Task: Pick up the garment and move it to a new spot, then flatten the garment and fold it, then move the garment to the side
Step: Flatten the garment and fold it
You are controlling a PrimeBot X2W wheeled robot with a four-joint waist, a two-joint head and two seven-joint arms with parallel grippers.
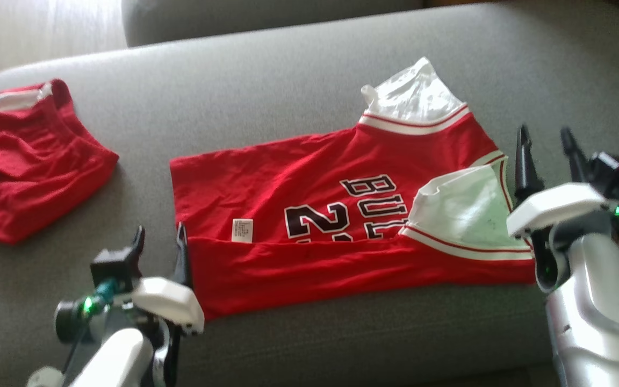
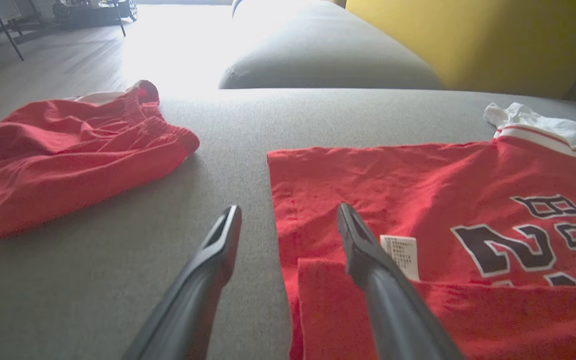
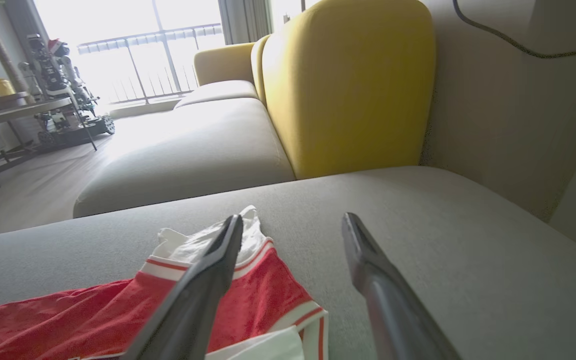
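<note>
From the head view, the red jersey (image 1: 315, 215) lies spread flat in the middle of the grey sofa cushion (image 1: 288, 86), its near long edge already turned up over the printed front. A pair of red shorts (image 1: 24, 161) sits well apart at the far left. The left gripper (image 1: 159, 231) stands at the jersey's left end and the right gripper (image 1: 545, 133) at its right end, both with fingers apart and holding nothing. In the left wrist view, the spread fingers straddle the jersey's left edge, just beside the white label (image 2: 400, 255). In the right wrist view, one finger crosses the striped armhole while the other is over bare cushion below the yellow backrest (image 3: 348, 85). The folding step looks to be in hand – one fold laid. The next move likely calls for a fresh pinch on the far edge or an end, both arms together, to keep the cloth square.
</note>
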